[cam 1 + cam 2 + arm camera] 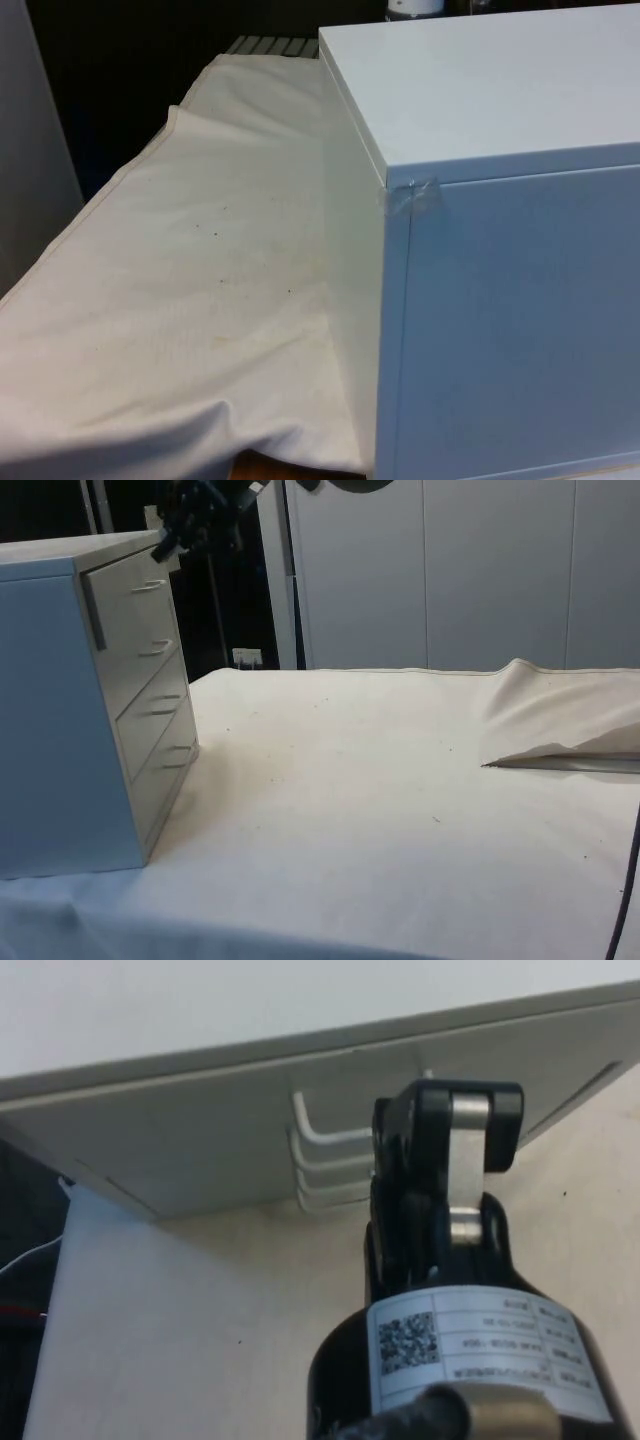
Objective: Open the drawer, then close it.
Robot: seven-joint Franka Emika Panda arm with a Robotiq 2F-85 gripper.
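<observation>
I note the tall white chest of drawers (90, 700) blocks one table end; beside its handled front, bare white cloth (400, 800) lies open, rumpled farther off.

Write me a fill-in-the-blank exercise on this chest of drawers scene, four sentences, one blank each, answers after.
1. The chest of drawers has ____ drawer handles down its front.
2. The gripper hangs near the ____ drawer's handle.
3. The table is covered by a ____ cloth.
4. A strip of clear ____ sticks to the chest's top corner in the front view.

Answers: four; top; white; tape
</observation>
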